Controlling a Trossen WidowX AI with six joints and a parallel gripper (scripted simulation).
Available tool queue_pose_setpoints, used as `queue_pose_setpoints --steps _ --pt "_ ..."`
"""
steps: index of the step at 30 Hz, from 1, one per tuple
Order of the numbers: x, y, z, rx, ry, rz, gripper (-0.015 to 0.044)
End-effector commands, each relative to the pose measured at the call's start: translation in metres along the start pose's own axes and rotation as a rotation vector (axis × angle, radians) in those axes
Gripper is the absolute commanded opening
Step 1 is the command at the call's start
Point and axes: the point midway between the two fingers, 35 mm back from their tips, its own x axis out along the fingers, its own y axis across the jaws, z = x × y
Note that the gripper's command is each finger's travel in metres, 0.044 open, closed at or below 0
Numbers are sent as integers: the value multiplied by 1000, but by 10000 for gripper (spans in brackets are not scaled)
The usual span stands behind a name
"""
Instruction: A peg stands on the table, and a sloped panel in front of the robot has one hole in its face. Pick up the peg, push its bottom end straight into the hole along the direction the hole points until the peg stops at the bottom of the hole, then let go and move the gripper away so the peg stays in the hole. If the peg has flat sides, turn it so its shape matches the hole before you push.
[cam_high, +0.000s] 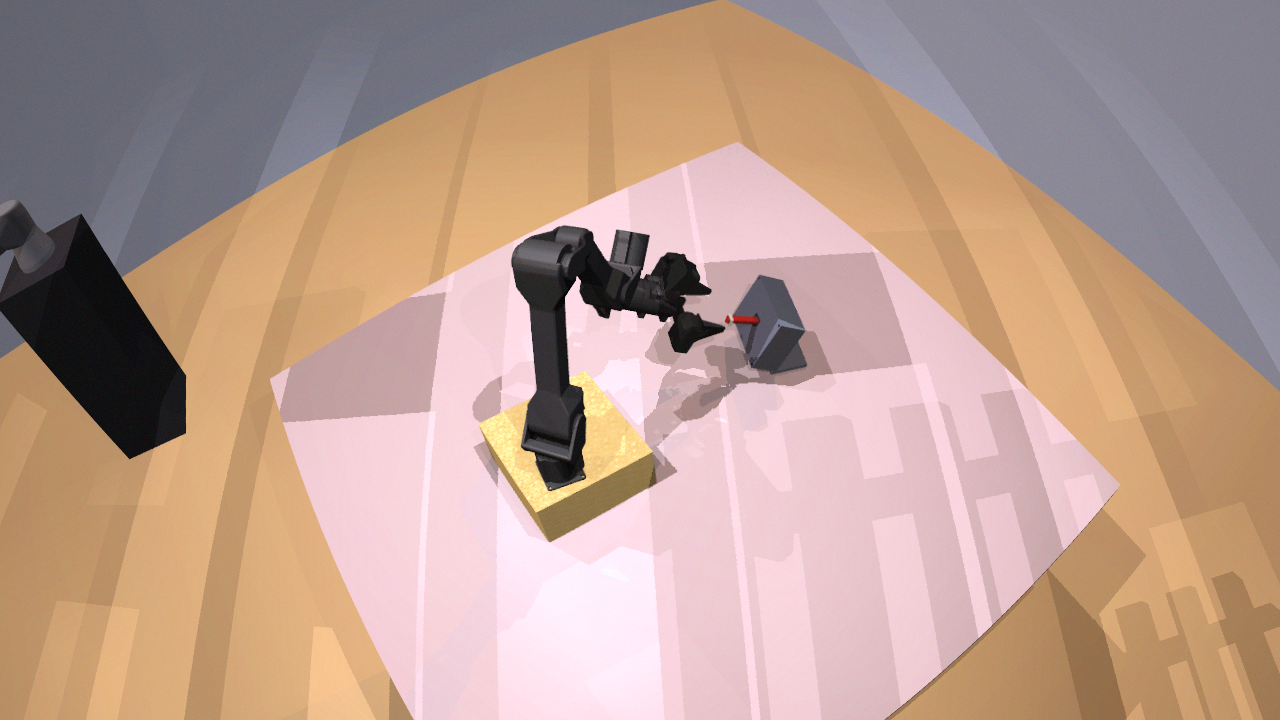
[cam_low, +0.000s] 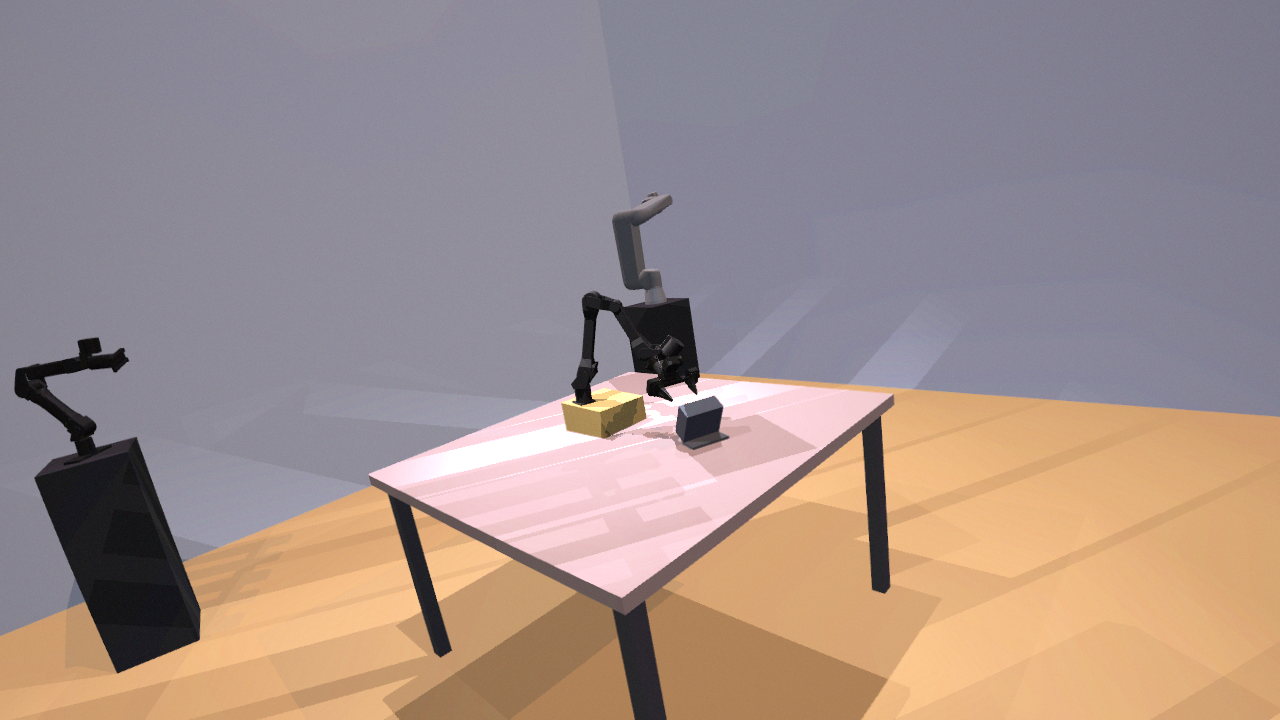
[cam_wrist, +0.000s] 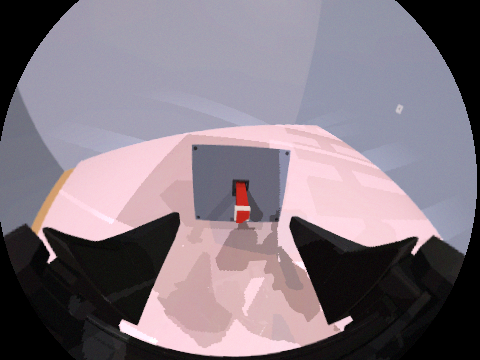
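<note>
Your fingers are spread wide and empty, the peg sits seated in the panel hole dead ahead, long axis pointing at you, so retreat straight back.

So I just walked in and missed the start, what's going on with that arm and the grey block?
The arm's gripper is open and holds nothing. The red peg sits in the hole of the sloped grey panel, its outer end sticking out toward the gripper. The fingers stand wide on either side, apart from the peg and short of the panel. The peg is in and released; whether it reaches the bottom of the hole can't be seen.
</note>
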Motion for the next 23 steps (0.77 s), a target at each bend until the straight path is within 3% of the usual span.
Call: queue_pose_setpoints --steps 1,23 --pt "-8 0 0 3 -3 -1 440" --pt "-40 1 -2 2 -6 3 440"
